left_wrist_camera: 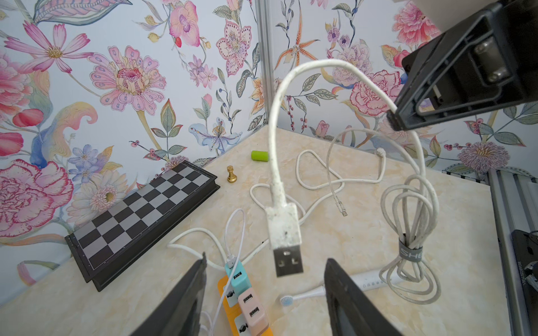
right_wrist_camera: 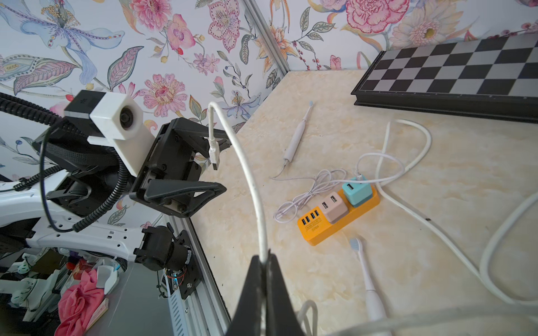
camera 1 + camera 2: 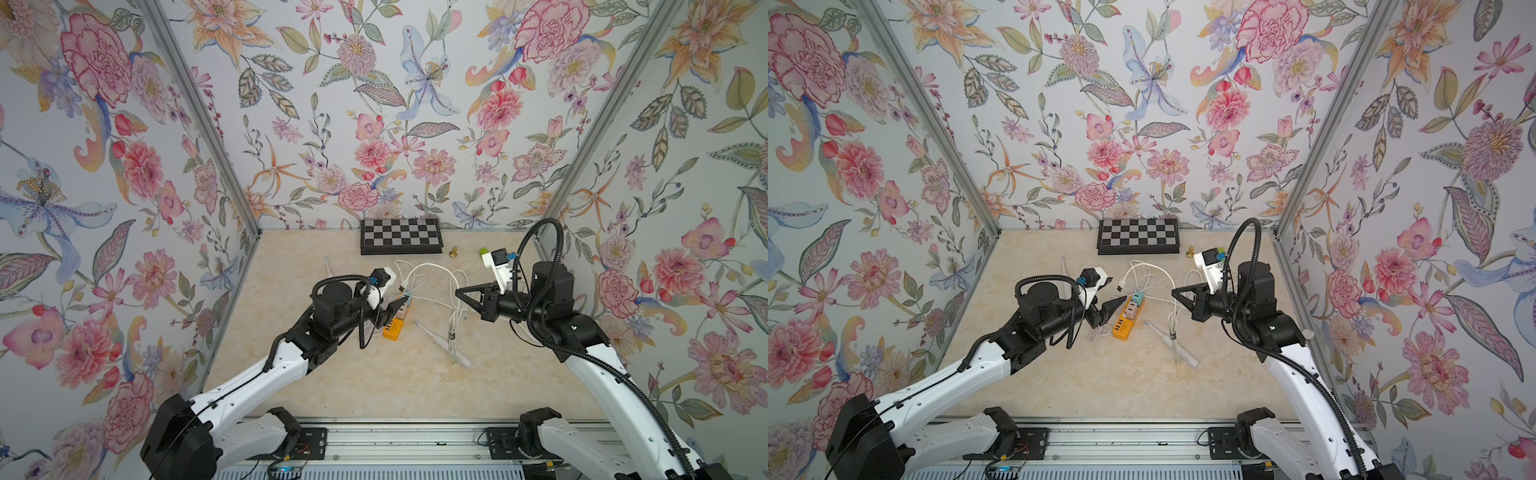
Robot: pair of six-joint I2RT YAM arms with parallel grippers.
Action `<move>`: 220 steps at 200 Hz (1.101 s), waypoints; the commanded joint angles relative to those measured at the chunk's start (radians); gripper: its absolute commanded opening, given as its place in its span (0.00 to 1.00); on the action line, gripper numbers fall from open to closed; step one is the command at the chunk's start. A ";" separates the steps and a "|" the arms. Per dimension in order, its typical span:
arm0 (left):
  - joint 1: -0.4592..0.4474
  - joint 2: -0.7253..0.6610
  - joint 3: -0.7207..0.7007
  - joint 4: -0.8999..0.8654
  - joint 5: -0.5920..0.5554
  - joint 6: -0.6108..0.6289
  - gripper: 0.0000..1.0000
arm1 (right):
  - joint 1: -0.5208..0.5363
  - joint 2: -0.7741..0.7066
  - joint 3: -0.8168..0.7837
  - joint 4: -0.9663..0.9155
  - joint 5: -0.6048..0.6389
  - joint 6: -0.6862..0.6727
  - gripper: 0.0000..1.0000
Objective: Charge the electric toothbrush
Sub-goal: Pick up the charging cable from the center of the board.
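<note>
Hanging from the right gripper (image 2: 263, 259), the white cable (image 2: 250, 180) bends over in a soft arc, and its plug (image 1: 286, 241) points down. The cable is light and floppy. It will swing and twist if it is pulled fast. The plug is the only hard part, a small flat block with a metal end. I think the best place to take hold is the white block just above the metal, on its two flat sides. That leaves the metal end free to go into a hole.

The toothbrush (image 3: 442, 344) lies flat on the table (image 3: 374, 386), just beside the orange power strip (image 3: 397, 324). A tied bunch of cable (image 1: 410, 252) hangs above its handle. I cannot tell if the cable's other end is in the toothbrush. It looks light, smooth and round, so it may roll or slip.

The right gripper's fingers (image 2: 279, 291) are pressed together on the cable, a good way back from the plug. The left gripper (image 1: 265, 258) is by the plug. Its fingers (image 1: 186, 291) are apart, with a gap wider than the plug. The plug hangs in that gap and seems to touch neither finger. The left gripper holds nothing. The power strip sits just below, with free holes in its pink block (image 1: 253, 311).
</note>
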 commanded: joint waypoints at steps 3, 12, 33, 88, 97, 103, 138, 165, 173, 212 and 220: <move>0.013 0.013 0.043 0.003 -0.016 0.002 0.58 | 0.016 -0.018 -0.011 0.004 0.000 -0.049 0.00; 0.013 0.015 0.040 0.019 0.004 -0.001 0.57 | 0.020 -0.022 -0.012 0.004 0.008 -0.049 0.00; 0.013 0.020 0.043 0.028 0.010 -0.007 0.52 | 0.027 -0.022 -0.014 0.005 0.015 -0.050 0.00; 0.013 0.018 0.037 0.065 0.041 -0.021 0.47 | 0.037 -0.018 -0.023 0.005 0.050 -0.049 0.00; 0.013 0.014 0.034 0.063 0.036 -0.020 0.47 | 0.037 -0.019 -0.025 0.005 0.055 -0.046 0.00; 0.013 0.010 0.031 0.062 0.034 -0.018 0.47 | 0.036 -0.021 -0.025 0.004 0.060 -0.045 0.00; 0.013 -0.031 -0.002 0.062 0.034 -0.019 0.47 | 0.036 -0.029 -0.020 0.005 0.098 -0.035 0.00; 0.013 -0.074 -0.045 0.079 -0.040 -0.022 0.47 | 0.037 -0.035 -0.011 0.005 0.114 -0.021 0.00; 0.013 -0.080 -0.049 0.077 -0.042 -0.012 0.47 | 0.037 -0.036 -0.009 0.004 0.114 -0.018 0.00; 0.013 -0.038 -0.017 0.063 -0.021 0.000 0.49 | 0.046 -0.035 -0.002 0.006 0.105 -0.007 0.00; 0.011 -0.021 -0.003 0.058 -0.007 0.002 0.50 | 0.049 -0.035 0.001 0.006 0.106 -0.006 0.00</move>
